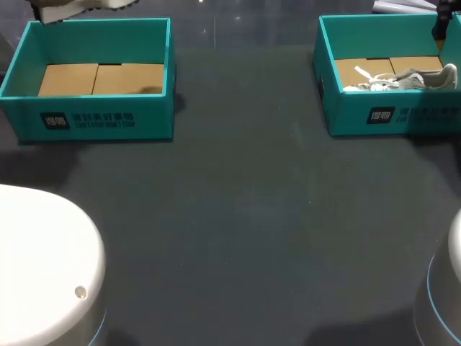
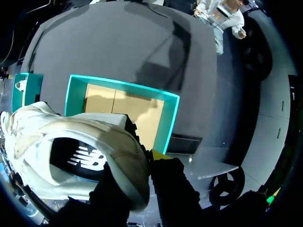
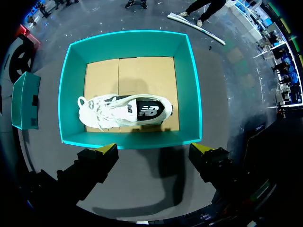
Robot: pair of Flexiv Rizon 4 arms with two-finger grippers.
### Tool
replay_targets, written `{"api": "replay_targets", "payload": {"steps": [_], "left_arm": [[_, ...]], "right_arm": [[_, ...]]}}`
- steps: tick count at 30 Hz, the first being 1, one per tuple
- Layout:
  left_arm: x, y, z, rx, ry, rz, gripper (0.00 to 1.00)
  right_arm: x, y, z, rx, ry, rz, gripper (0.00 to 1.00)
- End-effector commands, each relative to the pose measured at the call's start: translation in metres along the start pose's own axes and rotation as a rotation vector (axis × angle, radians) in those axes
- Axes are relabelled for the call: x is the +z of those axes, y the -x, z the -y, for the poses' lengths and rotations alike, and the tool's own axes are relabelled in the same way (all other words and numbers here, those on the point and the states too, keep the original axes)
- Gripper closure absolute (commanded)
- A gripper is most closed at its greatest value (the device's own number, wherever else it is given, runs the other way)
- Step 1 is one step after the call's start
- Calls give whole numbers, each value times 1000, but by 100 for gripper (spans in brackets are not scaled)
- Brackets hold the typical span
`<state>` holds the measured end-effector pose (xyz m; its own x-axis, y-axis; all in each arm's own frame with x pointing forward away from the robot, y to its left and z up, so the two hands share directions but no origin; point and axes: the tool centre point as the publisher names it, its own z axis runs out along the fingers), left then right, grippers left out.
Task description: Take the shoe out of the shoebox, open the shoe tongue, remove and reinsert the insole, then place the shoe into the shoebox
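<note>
A cream and white shoe (image 2: 80, 146) with a black insole hangs in the air with my left gripper (image 2: 137, 161) shut on its heel end; one yellow fingertip (image 2: 158, 155) shows beside it. It is above the empty left teal shoebox (image 2: 170, 123), and in the head view only its sole (image 1: 72, 9) shows, over that box's (image 1: 101, 119) back wall. A second white shoe (image 3: 125, 111) stands on its sole in the right teal shoebox (image 3: 66, 94), near its front wall. My right gripper (image 3: 154, 149) hovers open above that wall and holds nothing; the head view shows it (image 1: 440, 32) over the box's far right corner.
Both boxes have cardboard floors. Dark tabletop (image 1: 238, 216) lies between and in front of the boxes. The white bases of my arms (image 1: 43, 267) stand at the near corners.
</note>
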<state>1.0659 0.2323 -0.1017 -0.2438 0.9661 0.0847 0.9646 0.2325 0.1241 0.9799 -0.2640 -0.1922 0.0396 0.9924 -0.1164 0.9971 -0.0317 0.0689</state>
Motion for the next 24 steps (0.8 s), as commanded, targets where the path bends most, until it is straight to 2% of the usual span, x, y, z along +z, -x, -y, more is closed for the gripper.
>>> {"api": "replay_targets", "payload": {"steps": [1, 5, 19, 24], "left_arm": [[1, 11, 37, 1, 125, -14, 100], [-2, 22, 51, 23, 112, -21, 100], [-2, 22, 51, 23, 112, -21, 100], [-8, 35, 77, 28, 160, -24, 100]], "right_arm": [[0, 0, 0, 1, 0, 0, 0], [0, 0, 0, 1, 0, 0, 0], [0, 0, 0, 1, 0, 0, 0], [0, 0, 0, 1, 0, 0, 0]]}}
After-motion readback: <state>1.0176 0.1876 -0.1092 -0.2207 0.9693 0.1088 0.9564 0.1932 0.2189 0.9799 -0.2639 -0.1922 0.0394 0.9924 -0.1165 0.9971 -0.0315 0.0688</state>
